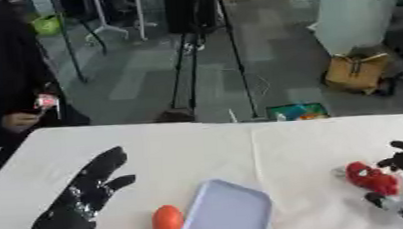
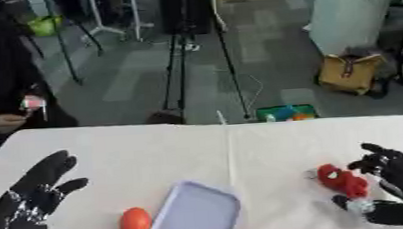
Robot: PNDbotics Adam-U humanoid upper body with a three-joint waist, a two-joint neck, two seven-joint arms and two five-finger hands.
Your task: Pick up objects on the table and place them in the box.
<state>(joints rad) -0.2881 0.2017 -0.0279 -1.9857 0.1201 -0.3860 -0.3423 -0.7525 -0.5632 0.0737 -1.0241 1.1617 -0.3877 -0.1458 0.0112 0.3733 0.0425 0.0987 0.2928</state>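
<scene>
White surface (image 1: 207, 151) had a lavender box (image 1: 226, 215) near its front edge, orange thing (image 1: 167, 223) just left of it. Right hand (image 2: 400, 174) held its fingers open beside a red toy (image 2: 342, 181) right of the box; left hand (image 1: 81, 204) lay open, holding nothing.

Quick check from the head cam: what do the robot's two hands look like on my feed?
Both are black, person-shaped hands with fingers and a thumb. The left hand shows pale silvery speckles across its back and along the fingers. The right hand is also black, with a pale silvery piece showing near its thumb. No cables or sleeves are visible on either.
</scene>
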